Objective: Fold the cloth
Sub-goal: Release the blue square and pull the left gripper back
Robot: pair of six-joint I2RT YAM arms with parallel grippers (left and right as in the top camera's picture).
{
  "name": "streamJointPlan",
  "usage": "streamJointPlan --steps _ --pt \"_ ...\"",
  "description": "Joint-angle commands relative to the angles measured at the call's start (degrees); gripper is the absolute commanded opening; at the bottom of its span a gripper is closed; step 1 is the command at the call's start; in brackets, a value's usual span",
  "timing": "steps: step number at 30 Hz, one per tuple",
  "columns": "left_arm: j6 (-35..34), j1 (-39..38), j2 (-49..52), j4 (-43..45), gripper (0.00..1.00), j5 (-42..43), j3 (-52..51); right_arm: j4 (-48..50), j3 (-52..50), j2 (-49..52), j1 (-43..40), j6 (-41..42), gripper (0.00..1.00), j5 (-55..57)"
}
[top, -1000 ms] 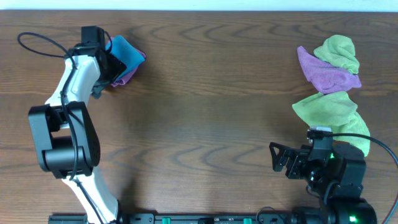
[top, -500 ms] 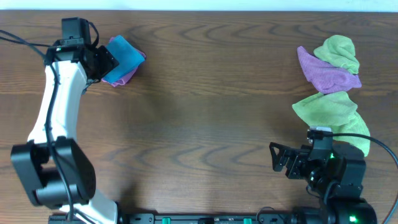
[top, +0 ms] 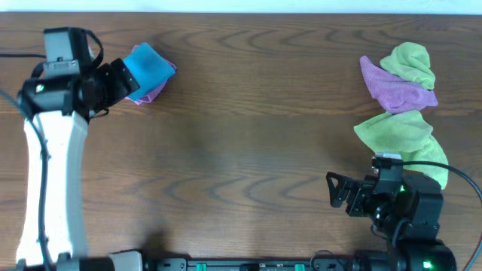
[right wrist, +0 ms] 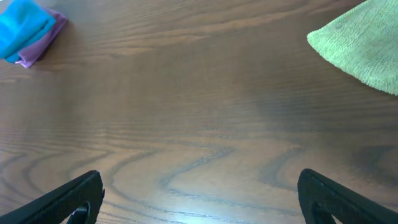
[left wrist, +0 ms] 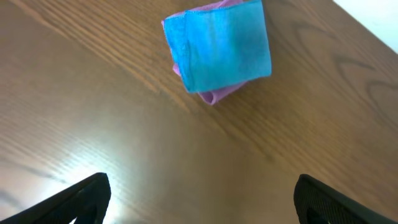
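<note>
The sky-blue cloth lies folded into a small square at the far left of the table, on top of a folded purple cloth whose edge sticks out beneath it. It also shows in the left wrist view and, small, in the right wrist view. My left gripper is open and empty, above the left edge of the blue cloth and apart from it. My right gripper is open and empty at the front right, over bare wood.
At the right a pile holds a light green cloth, a purple cloth and another light green cloth, whose corner shows in the right wrist view. The table's far edge runs along the top.
My left arm has drawn up and slightly to the left, away from the blue cloth, which now lies mostly uncovered. The right arm has not moved.
</note>
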Motion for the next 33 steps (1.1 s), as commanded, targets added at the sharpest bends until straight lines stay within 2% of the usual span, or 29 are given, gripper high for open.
streamJointPlan --steps 1,14,20,25,33 --pt "3.15 0.04 -3.96 -0.81 0.95 0.22 1.03 -0.04 -0.37 -0.15 -0.50 0.59 0.99 -0.42" --pt "7.89 0.02 -16.44 -8.00 0.95 0.42 1.01 -0.04 -0.37 -0.15 -0.50 0.59 0.99 -0.42" --pt "13.05 0.02 -19.61 -9.60 0.95 2.08 -0.42 -0.04 -0.37 -0.15 -0.50 0.59 0.99 -0.42" --pt "15.74 0.02 -24.24 -8.66 0.95 2.03 -6.51 -0.04 -0.37 -0.15 -0.50 0.59 0.99 -0.42" --pt "15.74 0.02 -38.18 1.29 0.95 3.10 -25.55 -0.04 -0.37 -0.15 -0.50 0.59 0.99 -0.42"
